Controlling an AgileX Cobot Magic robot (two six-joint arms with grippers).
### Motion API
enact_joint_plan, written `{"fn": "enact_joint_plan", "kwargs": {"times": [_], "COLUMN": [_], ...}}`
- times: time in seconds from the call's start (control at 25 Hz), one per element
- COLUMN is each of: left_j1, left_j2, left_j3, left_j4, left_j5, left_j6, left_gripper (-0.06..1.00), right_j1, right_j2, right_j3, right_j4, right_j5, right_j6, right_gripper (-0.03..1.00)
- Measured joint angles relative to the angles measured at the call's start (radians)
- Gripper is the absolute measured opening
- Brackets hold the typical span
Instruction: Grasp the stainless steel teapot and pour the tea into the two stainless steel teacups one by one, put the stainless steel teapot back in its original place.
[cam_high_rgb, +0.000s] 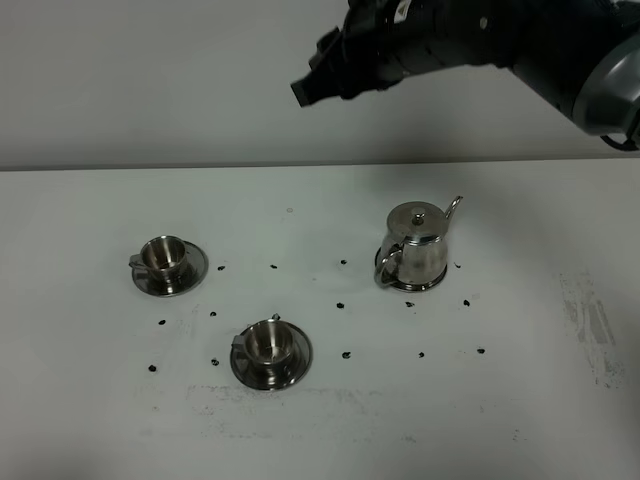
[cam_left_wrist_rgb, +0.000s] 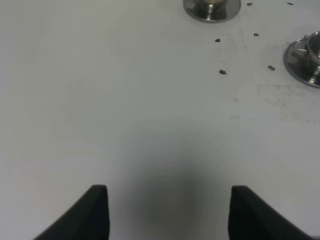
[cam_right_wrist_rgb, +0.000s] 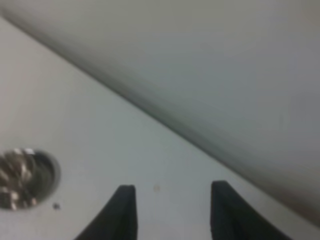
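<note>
Two claws are free and nothing is gripped; by that, the pour has not begun. Exterior high view: the stainless steel teapot (cam_high_rgb: 418, 245) stands upright on the white surface (cam_high_rgb: 90, 420), lid on, with its loop handle turned toward the camera and its spout away. The first teacup (cam_high_rgb: 167, 262) sits well left of the teapot. The second teacup (cam_high_rgb: 270, 350) sits left of the teapot and nearer the camera. Both stand upright and apart, which leaves room to tip the spout over each in turn. The right claw (cam_high_rgb: 302, 90) hangs high behind and left of the teapot, well apart from it. Left wrist view: the left claw (cam_left_wrist_rgb: 167, 212) has its fingers wide apart over bare surface and is empty. Parts of both teacups lie beyond it; the teapot is out of sight. Right wrist view: blurred. The right claw shows a moderate gap with nothing in it, and a shiny steel object (cam_right_wrist_rgb: 22, 177) cannot be identified. The handle appears open to approach.
</note>
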Motion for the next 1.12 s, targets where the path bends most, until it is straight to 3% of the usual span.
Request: {"fn": "enact_joint_plan", "kwargs": {"times": [0.16,0.56,0.84,1.12], "left_j1": [0.0,0.0,0.0,0.0], "left_j2": [0.0,0.0,0.0,0.0], "left_j3": [0.0,0.0,0.0,0.0], "left_j4": [0.0,0.001,0.002,0.002], "left_j5": [0.0,0.0,0.0,0.001], "left_j6": [0.0,0.0,0.0,0.001], "left_gripper": [0.53,0.53,0.53,0.53], "right_j1": [0.011,0.087,0.119,0.07], "right_j2": [-0.031,-0.03,0.071,0.157], "right_j3": [0.16,0.491,0.528,0.529], "right_j4": [-0.078,-0.097,-0.1,-0.1], "right_j5": [-0.086,-0.382,-0.472,-0.52], "right_j6": [0.109,0.245,0.267,0.273], "right_gripper": [0.33,0.34,0.34,0.34]}}
